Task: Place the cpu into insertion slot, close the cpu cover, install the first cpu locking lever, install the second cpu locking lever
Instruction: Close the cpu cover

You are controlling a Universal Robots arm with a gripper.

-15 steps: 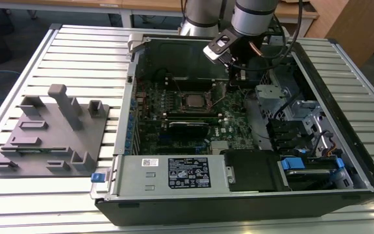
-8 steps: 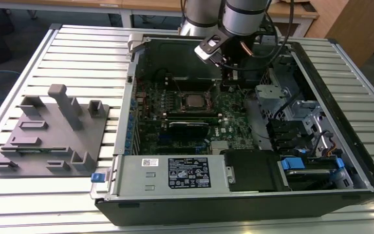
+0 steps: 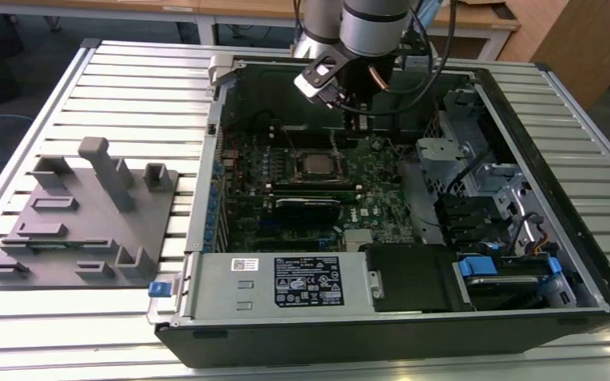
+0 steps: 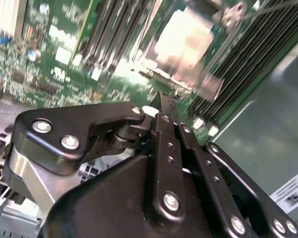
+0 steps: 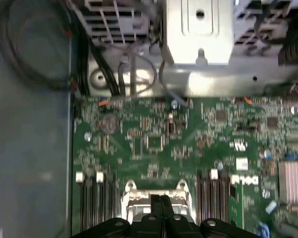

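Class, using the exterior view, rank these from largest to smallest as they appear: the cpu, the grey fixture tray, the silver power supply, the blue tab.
Largest to smallest:
1. grey fixture tray
2. silver power supply
3. cpu
4. blue tab

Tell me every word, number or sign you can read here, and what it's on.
Black label on the grey box: print too small to read.
Small white sticker beside it: too small.
White tag in the second wrist view: blurred.
Only "DELL" on the green board is readable.

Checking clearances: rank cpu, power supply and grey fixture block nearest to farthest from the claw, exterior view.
1. cpu, on the board by the claw.
2. power supply, inside the case.
3. grey fixture block, outside the case, exterior view's left.
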